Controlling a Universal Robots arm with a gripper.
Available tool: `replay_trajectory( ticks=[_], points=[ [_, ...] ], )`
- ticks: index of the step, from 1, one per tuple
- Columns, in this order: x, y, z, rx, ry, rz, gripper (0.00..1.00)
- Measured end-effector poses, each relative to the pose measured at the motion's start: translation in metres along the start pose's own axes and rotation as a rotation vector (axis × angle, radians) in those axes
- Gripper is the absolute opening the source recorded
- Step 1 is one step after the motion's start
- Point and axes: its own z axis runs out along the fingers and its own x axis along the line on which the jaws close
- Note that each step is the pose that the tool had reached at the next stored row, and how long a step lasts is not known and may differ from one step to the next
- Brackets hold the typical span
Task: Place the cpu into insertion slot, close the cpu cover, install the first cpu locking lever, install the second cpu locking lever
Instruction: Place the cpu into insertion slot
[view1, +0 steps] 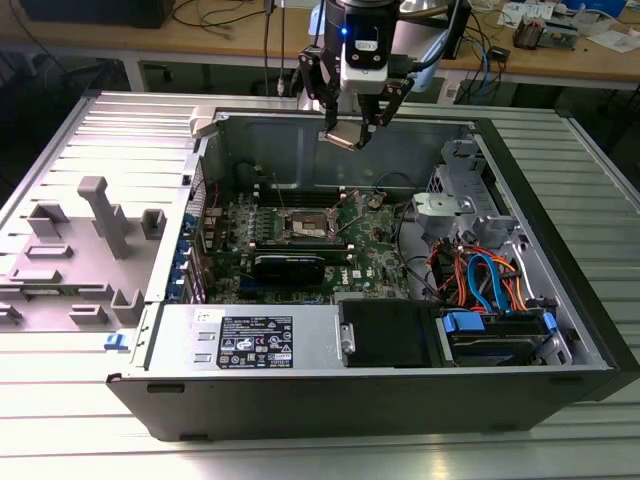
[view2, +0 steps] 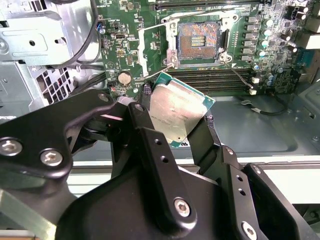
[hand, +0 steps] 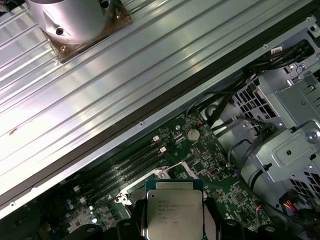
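- The gripper (view1: 348, 135) is held above the open computer case (view1: 330, 405), over its far wall in the exterior view.
- The cpu (view1: 338, 136) is pinched between the two black fingers (view2: 150, 145), which are pressed against its opposite edges.
- In the second wrist view the cpu (view2: 175, 111) is seen tilted, its silvery-tan metal top turned towards the camera and its green border showing at the upper edge.
- In the first wrist view the same chip (hand: 173, 212) is seen from its metal face, with the motherboard (hand: 220, 185) behind it.
- The cpu is kept in the air, well apart from the insertion slot (view2: 199, 40), which lies uncovered with its contact field exposed.
- The slot (view1: 305, 228) is placed near the middle of the motherboard in the exterior view, below the gripper.
- The cpu cover (view2: 142, 52) appears swung up from the slot, standing beside it as a thin metal frame.
- Long memory slots (view2: 220, 80) are set between the socket and the held chip in the second wrist view.
- A coin battery (view2: 124, 77) is seated on the board close by.
- A long black card (view1: 290, 265) is mounted just on the near side of the slot in the exterior view.
- The case is laid on its side on a ribbed metal table (view1: 100, 440).
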Motion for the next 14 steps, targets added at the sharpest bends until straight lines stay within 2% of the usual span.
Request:
replay_trajectory(
  ticks=[7,14],
  points=[
    [0.0000,0.0000,0.0001,-0.0001,-0.0009,0.011,0.55],
    [-0.0002,-0.0004,0.0019,-0.0014,-0.0067,0.080,0.55]
  ],
)
